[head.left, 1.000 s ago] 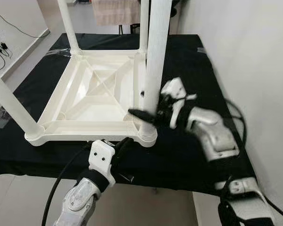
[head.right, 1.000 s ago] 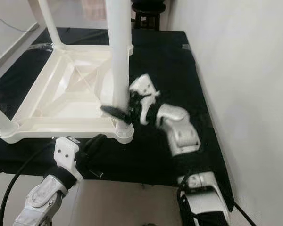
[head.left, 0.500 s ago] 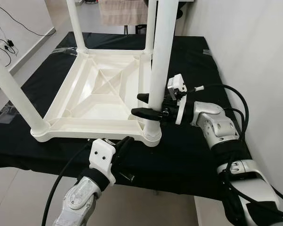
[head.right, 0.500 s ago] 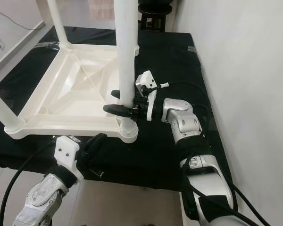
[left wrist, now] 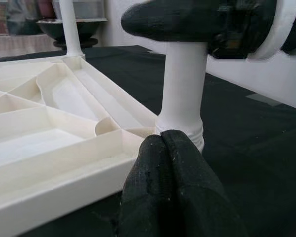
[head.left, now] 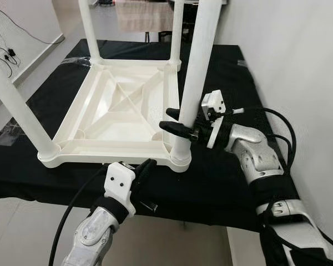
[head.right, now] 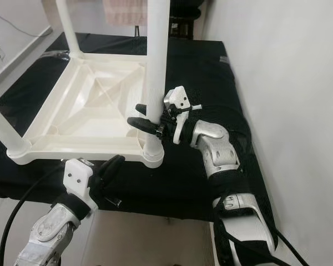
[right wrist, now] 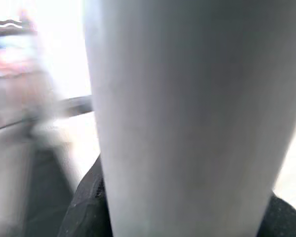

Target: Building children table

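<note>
A white plastic children's table (head.left: 108, 158) lies upside down on a black-covered bench (head.left: 222, 183), its legs pointing up. My right gripper (head.left: 176, 119) reaches in from the right and is shut on the near right leg (head.left: 197, 72), low down, with one black finger on each side. That leg (right wrist: 187, 118) stands close before the right wrist camera. My left gripper (head.left: 147, 169) is shut on nothing. It sits at the bench's front edge, just below the table's near right corner socket (left wrist: 180, 128), with its fingertips (left wrist: 163, 148) pressed together.
The other legs stand at the near left (head.left: 16, 108), far left (head.left: 89, 27) and far right (head.left: 176, 27). A white wall (head.left: 299, 66) runs close along the bench's right side. Cables (head.left: 3, 52) hang against a wall at the left.
My right gripper was blurred in motion a second ago and now moves while shut around the near right leg, at about the same height. The leg's top leans a little more to the right. The left gripper has stayed put.
</note>
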You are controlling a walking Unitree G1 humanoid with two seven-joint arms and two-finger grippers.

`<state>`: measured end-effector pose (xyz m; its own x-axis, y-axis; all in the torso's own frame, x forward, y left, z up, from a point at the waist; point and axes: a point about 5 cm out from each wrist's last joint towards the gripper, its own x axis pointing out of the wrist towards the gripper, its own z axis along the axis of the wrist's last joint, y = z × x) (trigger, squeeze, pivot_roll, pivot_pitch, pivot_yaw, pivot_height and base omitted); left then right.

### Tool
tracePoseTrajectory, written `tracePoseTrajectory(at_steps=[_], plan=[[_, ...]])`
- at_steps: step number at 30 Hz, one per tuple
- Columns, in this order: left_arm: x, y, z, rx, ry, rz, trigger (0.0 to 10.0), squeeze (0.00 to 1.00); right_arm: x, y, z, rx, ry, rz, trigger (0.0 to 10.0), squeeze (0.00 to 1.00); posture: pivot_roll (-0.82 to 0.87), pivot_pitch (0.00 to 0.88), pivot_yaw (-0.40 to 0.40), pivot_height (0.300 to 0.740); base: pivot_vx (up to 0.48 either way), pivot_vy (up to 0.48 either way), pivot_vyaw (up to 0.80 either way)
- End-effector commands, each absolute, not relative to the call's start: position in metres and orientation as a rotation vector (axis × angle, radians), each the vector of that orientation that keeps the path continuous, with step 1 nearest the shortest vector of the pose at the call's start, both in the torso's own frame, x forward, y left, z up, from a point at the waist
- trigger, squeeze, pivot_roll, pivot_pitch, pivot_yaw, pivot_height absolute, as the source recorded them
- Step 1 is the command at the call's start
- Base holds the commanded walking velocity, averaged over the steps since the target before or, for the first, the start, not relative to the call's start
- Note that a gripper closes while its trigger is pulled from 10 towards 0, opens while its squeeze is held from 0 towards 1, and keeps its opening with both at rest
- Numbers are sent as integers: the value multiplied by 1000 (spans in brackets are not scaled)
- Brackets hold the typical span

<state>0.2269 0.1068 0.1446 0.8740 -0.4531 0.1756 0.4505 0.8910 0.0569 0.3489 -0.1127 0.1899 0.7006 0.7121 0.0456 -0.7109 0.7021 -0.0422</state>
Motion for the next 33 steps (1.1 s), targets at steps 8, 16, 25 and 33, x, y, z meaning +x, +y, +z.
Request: tracePoseTrajectory(at_steps=[8, 16, 25, 33], plan=[[228, 109, 141, 5, -168, -472, 10000, 0, 337, -99, 141, -32, 149, 479, 0, 0, 72, 107, -32, 740, 0, 0, 0], [228, 108, 142, 6, -173, -461, 10000, 0, 353, -101, 161, -18, 119, 524, 10000, 1000, 81, 107, -31, 740, 0, 0, 0], [228, 108, 142, 4, -172, -471, 10000, 0, 357, -108, 188, -121, 23, 931, 10000, 0, 91, 104, -26, 740, 0, 0, 0], [227, 108, 142, 11, -172, -474, 10000, 0, 362, -121, 189, -60, 71, 1122, 10000, 0, 110, 98, -25, 740, 0, 0, 0]])
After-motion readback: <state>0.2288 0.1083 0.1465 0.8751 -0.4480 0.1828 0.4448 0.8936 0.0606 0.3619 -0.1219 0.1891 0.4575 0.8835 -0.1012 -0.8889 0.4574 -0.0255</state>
